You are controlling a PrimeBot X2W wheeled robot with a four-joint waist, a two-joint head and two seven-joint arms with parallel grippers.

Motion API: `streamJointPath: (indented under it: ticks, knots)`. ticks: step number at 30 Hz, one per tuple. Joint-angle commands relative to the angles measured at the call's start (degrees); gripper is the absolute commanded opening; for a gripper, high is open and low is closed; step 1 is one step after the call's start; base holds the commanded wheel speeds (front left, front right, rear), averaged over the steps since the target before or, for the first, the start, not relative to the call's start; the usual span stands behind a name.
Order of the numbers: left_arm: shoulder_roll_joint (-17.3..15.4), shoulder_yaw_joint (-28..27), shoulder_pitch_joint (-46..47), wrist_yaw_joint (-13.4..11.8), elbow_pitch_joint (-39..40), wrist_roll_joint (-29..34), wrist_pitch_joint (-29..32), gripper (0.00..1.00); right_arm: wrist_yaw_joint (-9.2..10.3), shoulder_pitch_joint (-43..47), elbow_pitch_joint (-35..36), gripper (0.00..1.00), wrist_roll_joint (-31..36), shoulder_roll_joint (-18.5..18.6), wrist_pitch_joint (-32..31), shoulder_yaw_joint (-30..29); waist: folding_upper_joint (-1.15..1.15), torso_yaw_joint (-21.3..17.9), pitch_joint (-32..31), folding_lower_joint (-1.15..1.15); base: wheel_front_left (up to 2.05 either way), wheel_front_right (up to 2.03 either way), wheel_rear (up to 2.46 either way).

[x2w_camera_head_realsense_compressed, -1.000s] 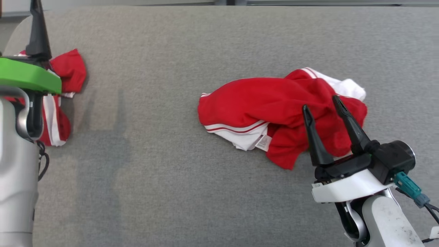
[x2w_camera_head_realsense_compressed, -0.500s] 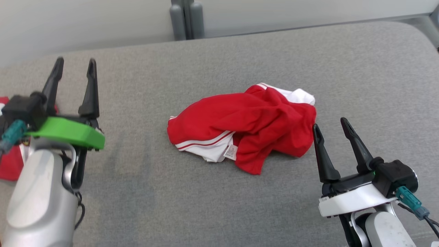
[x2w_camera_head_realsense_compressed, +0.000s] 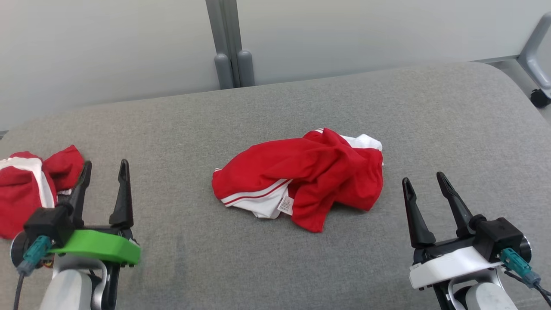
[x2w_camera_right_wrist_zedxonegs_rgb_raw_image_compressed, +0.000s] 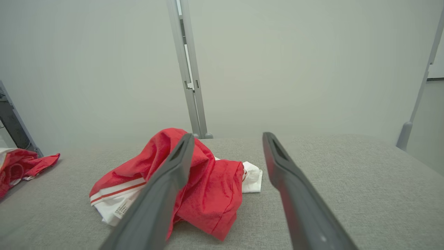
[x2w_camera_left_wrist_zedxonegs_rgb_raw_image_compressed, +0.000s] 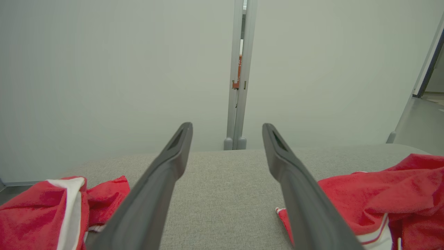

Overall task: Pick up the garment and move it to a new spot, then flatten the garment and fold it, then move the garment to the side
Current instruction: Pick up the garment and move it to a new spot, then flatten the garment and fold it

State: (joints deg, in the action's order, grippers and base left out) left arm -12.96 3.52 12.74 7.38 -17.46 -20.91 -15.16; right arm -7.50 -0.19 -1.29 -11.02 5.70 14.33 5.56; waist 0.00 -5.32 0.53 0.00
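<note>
The right gripper (x2w_camera_head_realsense_compressed: 423,178) is hovering over the 4 o'clock part of the grey fabric-covered worktop (x2w_camera_head_realsense_compressed: 430,112). Its two dark fingers are standing wide apart and gripping nothing. The left gripper (x2w_camera_head_realsense_compressed: 106,162) is mirroring it at about 8 o'clock, its fingers equally spread and empty.

The red-and-white garment (x2w_camera_head_realsense_compressed: 310,176) is lying crumpled near the middle of the worktop, between the two grippers and touching neither. Its heap is running crosswise in the head view, roughly from 9 o'clock to 3 o'clock. A white-striped hem and a small label (x2w_camera_head_realsense_compressed: 286,205) are showing along the near edge, and a white fold is peeking out at the far right end.

From the right gripper the garment is sitting at about 9 to 10 o'clock, with its red right end just beside the fingertips. From the left gripper it is lying off at 3 o'clock, well apart. The right arm is therefore judged the nearer one for a first pinch, and it would probably be reaching a little to its left to take the bunched red end. In the right wrist view the heap is lying behind and beyond the left finger rather than between the two.

A second red-and-white garment (x2w_camera_head_realsense_compressed: 26,189) is lying bunched at the worktop's 9 o'clock edge, just beside the left gripper. It could get mistaken for the target or snagged by accident.
</note>
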Motion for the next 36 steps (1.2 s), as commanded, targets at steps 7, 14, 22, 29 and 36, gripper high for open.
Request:
streamJointPath:
  ticks: [7, 14, 22, 29, 36]
  knots:
    - [1.95, -2.61, -6.44, -0.4, 0.17, 0.83, 0.02, 1.0, 0.01, 1.08, -2.42, 1.0, -1.06, 0.37, 0.32, -0.19, 0.0, 3.0, -1.0, 0.0, 0.0, 0.0, 0.0]
    - [2.88, -4.33, -9.18, -0.23, 0.32, 2.03, 0.01, 1.0, 0.02, 0.08, -5.06, 1.0, -1.2, 0.55, 0.46, -0.09, 0.0, 5.1, -1.11, 0.0, 0.0, 0.0, 0.0]
    - [2.81, -3.95, -9.81, 0.09, 0.8, 1.16, 0.01, 1.0, 0.02, -1.19, -7.23, 1.0, -1.72, 0.98, 0.6, -0.06, 0.0, 6.47, -1.02, 0.0, 0.0, 0.0, 0.0]
    - [1.77, -2.06, -9.23, 0.16, 1.34, -0.27, 0.01, 1.0, 0.02, -1.32, -7.74, 1.0, -2.0, 1.1, 0.71, -0.31, 0.0, 7.12, -0.61, 0.0, 0.0, 0.0, 0.0]
    - [0.79, -0.51, -9.17, 0.16, 1.82, -0.69, 0.01, 1.0, 0.02, -0.97, -8.08, 1.0, -2.25, 0.74, 0.79, -0.2, 0.0, 7.2, -0.14, 0.0, 0.0, 0.0, 0.0]
